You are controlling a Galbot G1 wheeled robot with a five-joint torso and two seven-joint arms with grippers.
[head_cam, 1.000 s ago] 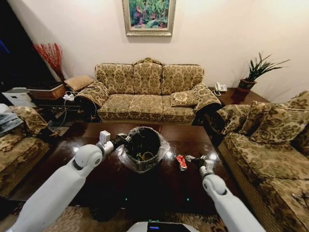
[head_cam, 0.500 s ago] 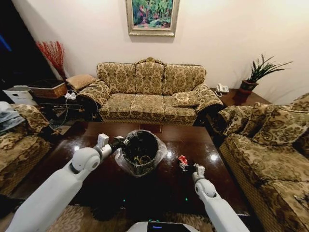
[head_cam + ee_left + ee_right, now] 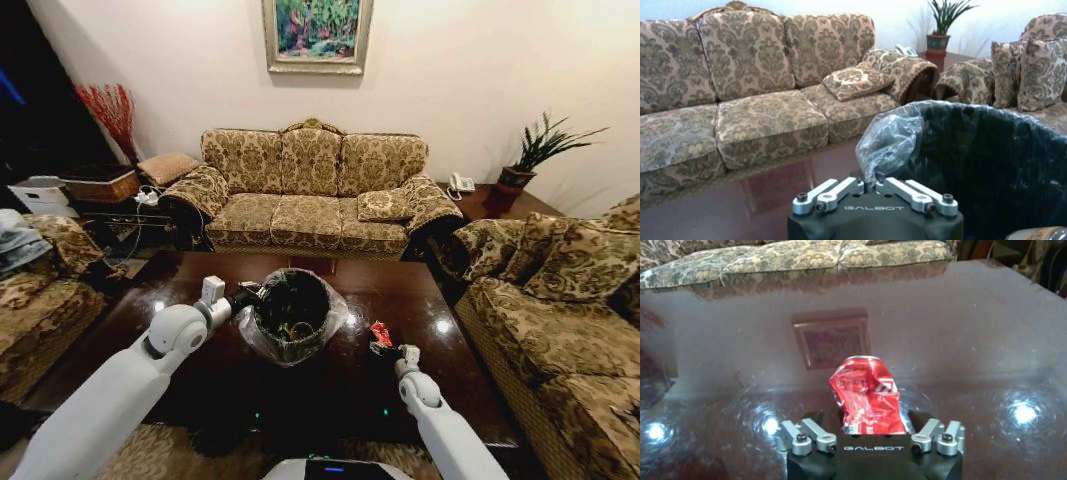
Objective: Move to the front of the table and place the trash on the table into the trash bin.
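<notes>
Closing on one red can point(image 3: 867, 397): right pincer point(image 3: 870, 432).

The middle of the glossy dark brown wooden table point(image 3: 400, 290) is taken up by the round black trash bin with its clear crinkly plastic liner point(image 3: 292, 312), whose left rim is gripped by the left gripper point(image 3: 250, 294). Right of the bin, bare tabletop is left open as far as the crushed red can point(image 3: 380, 334), which is between the open fingers of the right gripper point(image 3: 385, 347). Beyond the can, the far and right stretches of the table are unobstructed up to the patterned gold-and-brown sofas point(image 3: 310, 190).
</notes>
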